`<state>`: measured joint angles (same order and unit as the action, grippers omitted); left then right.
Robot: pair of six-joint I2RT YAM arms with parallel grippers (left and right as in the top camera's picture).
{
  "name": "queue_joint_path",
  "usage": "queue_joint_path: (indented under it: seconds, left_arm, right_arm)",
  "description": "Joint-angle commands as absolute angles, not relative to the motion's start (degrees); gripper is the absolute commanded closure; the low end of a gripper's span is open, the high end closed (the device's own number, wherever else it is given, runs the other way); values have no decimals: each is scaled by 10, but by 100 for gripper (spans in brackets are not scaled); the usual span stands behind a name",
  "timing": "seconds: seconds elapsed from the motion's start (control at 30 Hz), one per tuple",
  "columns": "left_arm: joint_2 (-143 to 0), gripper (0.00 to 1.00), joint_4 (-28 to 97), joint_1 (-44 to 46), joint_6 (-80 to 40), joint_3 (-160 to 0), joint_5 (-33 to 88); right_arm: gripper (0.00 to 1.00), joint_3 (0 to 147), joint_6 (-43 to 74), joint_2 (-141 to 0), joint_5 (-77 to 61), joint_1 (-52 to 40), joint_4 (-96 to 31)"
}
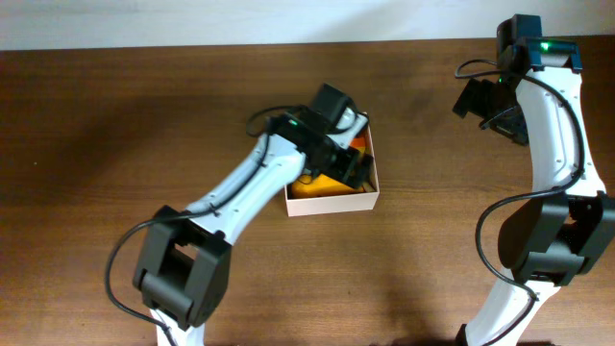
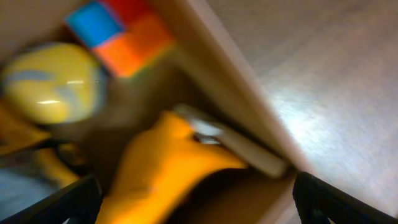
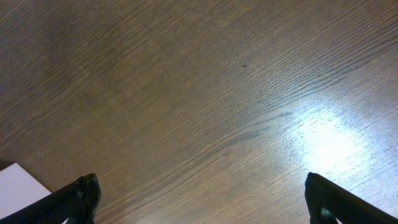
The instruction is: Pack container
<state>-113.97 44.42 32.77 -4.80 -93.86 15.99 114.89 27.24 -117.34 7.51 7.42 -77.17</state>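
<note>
On a dark, wood-grained table (image 1: pixel 115 115), left gripper (image 1: pixel 354 165) reaching into the container (image 1: pixel 332 204), a square shallow box with thin white walls near the table's middle; fingers spread wide. Inside, blurred: a glossy rounded yellow toy (image 2: pixel 53 84), a blue, red and orange block (image 2: pixel 121 34), a smooth orange-yellow shape (image 2: pixel 168 165). Far right, right gripper (image 1: pixel 492 101) above bare wood, fingers likewise apart.

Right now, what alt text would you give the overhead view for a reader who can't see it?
The left arm reaches over a white container mid-table, its claw over orange contents. The right arm stands apart at the table's right side.
</note>
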Motion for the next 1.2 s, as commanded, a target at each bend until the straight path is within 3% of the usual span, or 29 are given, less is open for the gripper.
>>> queue_joint_path:
  seconds: [0.0, 0.2, 0.63, 1.17]
  left_arm:
    - [-1114, 1, 446, 282, -47, -951, 152]
    - [-1084, 1, 446, 228, -30, -988, 141]
    - [-1064, 1, 491, 115, -75, -994, -132]
    - [-1064, 1, 494, 58, -75, -994, -142]
  right_arm:
    - [1, 1149, 279, -1175, 82, 75, -772]
    - [1, 1149, 279, -1175, 82, 75, -772]
    - [1, 1149, 279, -1175, 82, 75, -772]
    - [1, 1149, 279, -1175, 82, 75, -772]
